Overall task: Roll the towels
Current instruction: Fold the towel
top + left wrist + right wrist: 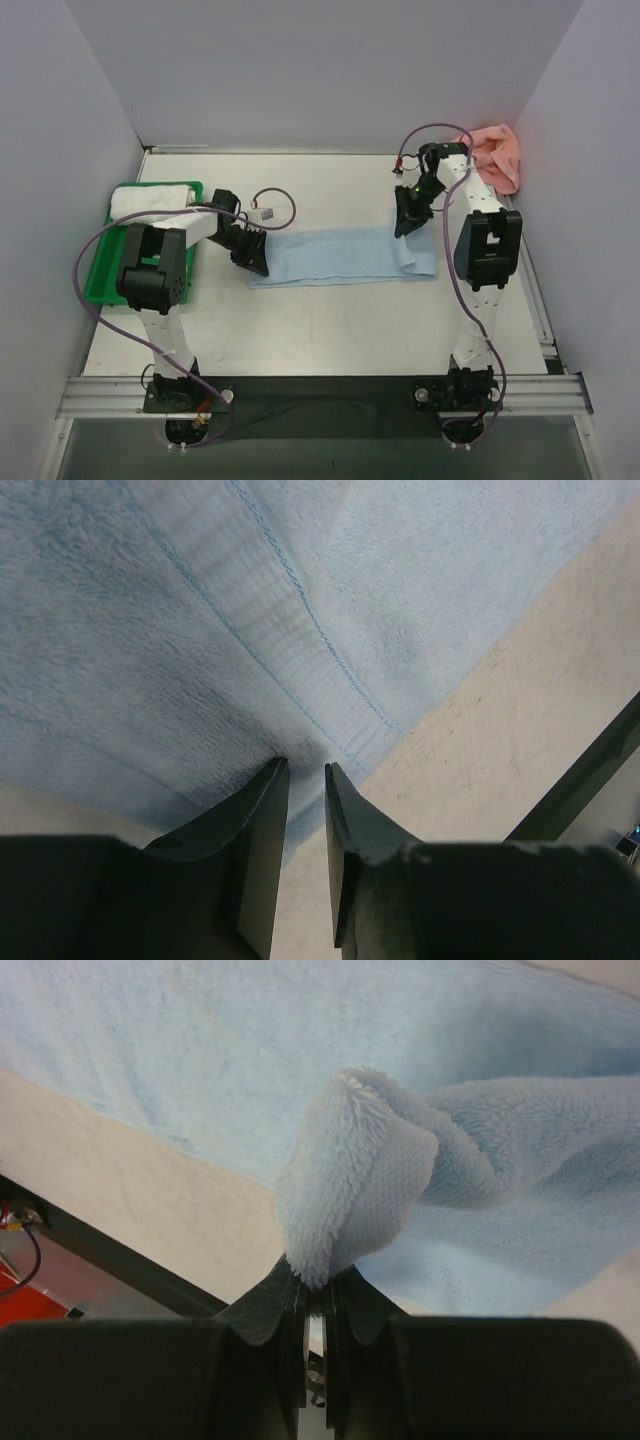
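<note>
Top external view is showing a pale table (pixel 330 330) that is carrying everything. The blue towel (pixel 340 257) is lying flat across the middle of the table as a long strip running left to right, with its right end lifted a little. A green tray (pixel 100 275) is sitting at the table's left edge, partly hidden behind the left arm. The pink towel (pixel 495 155) is lying crumpled in the far right corner, well apart from the blue one. A white roll (pixel 150 198) is resting in the far end of the tray.

The left gripper (pixel 252 258) is reaching down to the blue towel's left end. In the left wrist view its fingers (pixel 255 830) are standing a narrow gap apart, with their tips at the towel's stitched hem where cloth is meeting bare table; whether any cloth is lying between them cannot be told.

The right gripper (pixel 405 225) is working at the towel's right end. In the right wrist view its fingers (pixel 275 1300) are pressing together on a bunched corner of the blue towel, which is standing up in a fuzzy fold above the tips.

A white plug (pixel 263 211) is hanging on the left arm's cable; any marking on it is too small to read.
</note>
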`<state>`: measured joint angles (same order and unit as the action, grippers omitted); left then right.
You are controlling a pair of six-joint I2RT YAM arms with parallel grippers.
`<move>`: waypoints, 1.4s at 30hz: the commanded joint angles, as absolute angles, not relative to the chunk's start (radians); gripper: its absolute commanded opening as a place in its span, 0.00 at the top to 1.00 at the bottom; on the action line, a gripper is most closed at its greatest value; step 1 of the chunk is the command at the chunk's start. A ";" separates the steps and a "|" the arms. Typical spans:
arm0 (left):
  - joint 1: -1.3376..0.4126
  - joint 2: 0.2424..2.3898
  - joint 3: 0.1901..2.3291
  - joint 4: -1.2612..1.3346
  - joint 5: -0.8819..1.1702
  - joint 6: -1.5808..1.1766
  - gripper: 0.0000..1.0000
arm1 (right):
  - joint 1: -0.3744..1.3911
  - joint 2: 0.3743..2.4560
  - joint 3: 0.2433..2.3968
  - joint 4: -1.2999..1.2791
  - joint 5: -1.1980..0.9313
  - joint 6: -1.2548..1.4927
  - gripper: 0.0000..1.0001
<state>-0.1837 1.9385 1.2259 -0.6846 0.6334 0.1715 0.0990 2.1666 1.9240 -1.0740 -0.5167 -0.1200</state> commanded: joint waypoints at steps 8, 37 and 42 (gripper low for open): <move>-0.187 1.950 1.220 -0.641 0.634 0.161 0.68 | 0.207 2.252 1.973 -1.088 -0.620 -0.015 1.00; -0.183 1.804 1.163 -0.641 0.747 0.236 0.45 | 0.292 2.237 2.048 -1.071 -0.712 -0.072 0.47; -0.186 1.695 1.157 -0.640 0.726 0.247 0.45 | 0.183 2.085 1.964 -1.074 -0.709 -0.127 0.53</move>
